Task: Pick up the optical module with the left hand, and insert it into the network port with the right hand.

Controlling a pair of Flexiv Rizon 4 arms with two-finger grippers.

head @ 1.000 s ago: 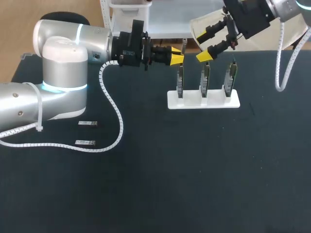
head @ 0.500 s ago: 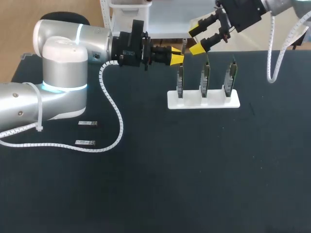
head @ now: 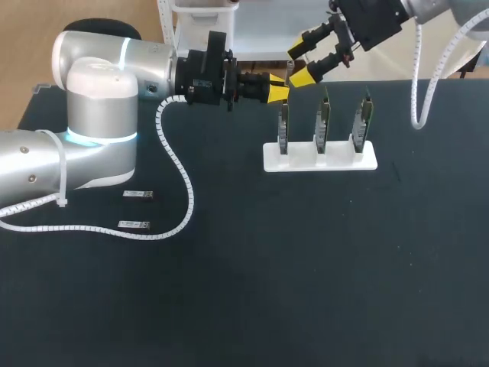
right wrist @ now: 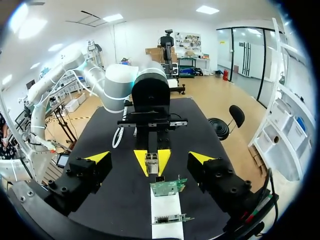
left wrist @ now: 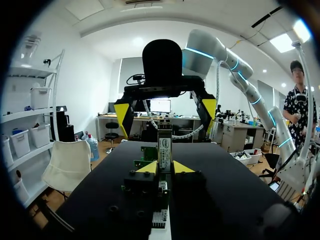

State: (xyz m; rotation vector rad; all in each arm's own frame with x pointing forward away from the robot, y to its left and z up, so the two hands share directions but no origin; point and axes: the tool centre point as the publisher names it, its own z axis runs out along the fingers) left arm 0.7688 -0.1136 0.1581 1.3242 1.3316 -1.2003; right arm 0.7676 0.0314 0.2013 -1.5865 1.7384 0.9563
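My left gripper [head: 276,86] is held level above the table's far side, shut on a slim silver optical module [left wrist: 164,145] that sticks out ahead of its fingertips [left wrist: 148,167]. My right gripper [head: 299,63] faces it from the far right, open, its wide-spread fingers [left wrist: 209,107] on either side of the module's free end without touching it. In the right wrist view the module [right wrist: 152,162] shows end-on between the left gripper's yellow tips. Just below stands a white holder [head: 319,157] with three upright network cards [head: 323,118].
Two spare modules [head: 138,195] [head: 133,224] lie on the black table at the left, near my left arm's white cable. The holder's nearest card [right wrist: 169,186] sits right under both grippers.
My right gripper has swung left and further back, from above the middle card to face the left gripper's tip. The left arm and module have not moved.
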